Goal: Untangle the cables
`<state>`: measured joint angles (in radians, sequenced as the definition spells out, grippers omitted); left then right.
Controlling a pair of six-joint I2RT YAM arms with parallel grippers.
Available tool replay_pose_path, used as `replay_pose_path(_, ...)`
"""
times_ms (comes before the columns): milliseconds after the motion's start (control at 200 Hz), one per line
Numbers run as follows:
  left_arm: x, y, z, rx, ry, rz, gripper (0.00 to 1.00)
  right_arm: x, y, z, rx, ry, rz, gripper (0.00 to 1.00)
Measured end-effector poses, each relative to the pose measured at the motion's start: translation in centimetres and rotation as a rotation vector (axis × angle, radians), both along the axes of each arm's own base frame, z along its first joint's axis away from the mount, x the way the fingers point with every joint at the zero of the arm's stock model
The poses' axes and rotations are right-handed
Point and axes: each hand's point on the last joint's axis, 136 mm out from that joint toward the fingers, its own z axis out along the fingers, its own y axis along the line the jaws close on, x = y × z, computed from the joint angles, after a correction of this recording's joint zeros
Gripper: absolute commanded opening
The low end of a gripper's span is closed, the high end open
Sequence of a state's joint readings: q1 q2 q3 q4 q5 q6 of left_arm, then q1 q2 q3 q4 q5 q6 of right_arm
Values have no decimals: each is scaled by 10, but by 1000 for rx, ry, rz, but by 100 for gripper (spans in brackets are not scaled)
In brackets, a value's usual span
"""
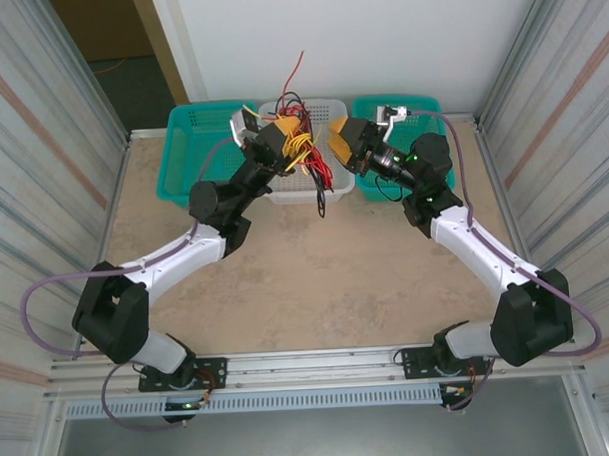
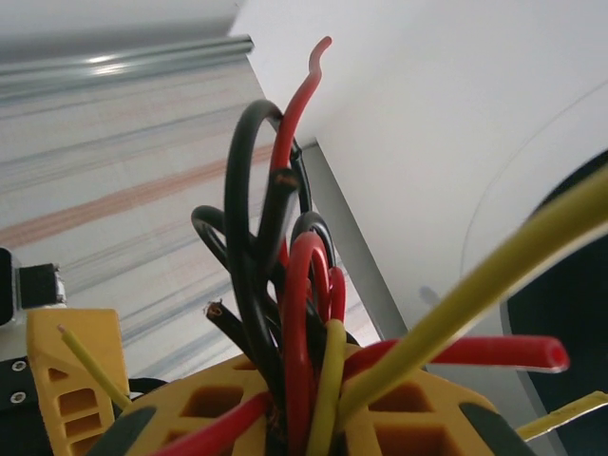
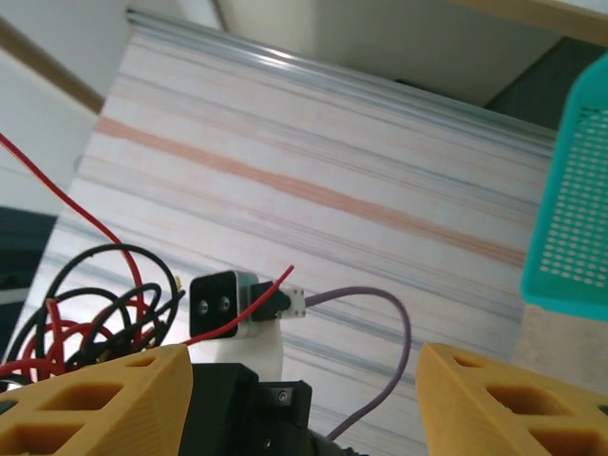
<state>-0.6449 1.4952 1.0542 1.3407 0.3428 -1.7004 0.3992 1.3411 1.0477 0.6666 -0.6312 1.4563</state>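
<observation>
The cables [image 1: 307,158] are a tangled bunch of red, black and yellow wires held up over the white basket [image 1: 327,111]. My left gripper [image 1: 286,139] is shut on the bunch. In the left wrist view the cables [image 2: 294,285] rise from between the yellow jaws of the left gripper [image 2: 313,418]; one red end points upward. A few strands hang down toward the table [image 1: 322,202]. My right gripper [image 1: 340,142] is just right of the bunch, open, with nothing between its fingers [image 3: 95,399]. The tangle [image 3: 85,304] lies to its left.
A teal basket [image 1: 187,152] stands at the back left and another [image 1: 436,113] at the back right, flanking the white one. Ribbed metal walls [image 1: 42,147] close in both sides. The left arm's wrist camera [image 3: 223,304] sits close in front of my right gripper.
</observation>
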Motion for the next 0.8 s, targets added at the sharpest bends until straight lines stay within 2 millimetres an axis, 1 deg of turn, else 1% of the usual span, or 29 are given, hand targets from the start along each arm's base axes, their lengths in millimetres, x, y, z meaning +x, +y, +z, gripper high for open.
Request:
replay_pose_path(165, -14, -5, 22, -3, -84, -44, 0, -8, 3, 19, 44, -48, 23, 60)
replay_pose_path(306, -19, -8, 31, 0, -129, -64, 0, -13, 0, 34, 88, -83, 32, 60)
replay_pose_path(381, -19, -9, 31, 4, -133, -70, 0, -15, -2, 40, 105, -93, 34, 55)
replay_pose_path(481, -17, -12, 27, 13, -128, -74, 0, -19, -5, 51, 127, -127, 33, 51)
replay_pose_path(701, -16, -13, 26, 17, -127, -76, 0, -32, -10, 87, 179, -222, 48, 47)
replay_pose_path(802, -17, -13, 26, 19, -130, -79, 0, -37, -8, 95, 189, -243, 58, 43)
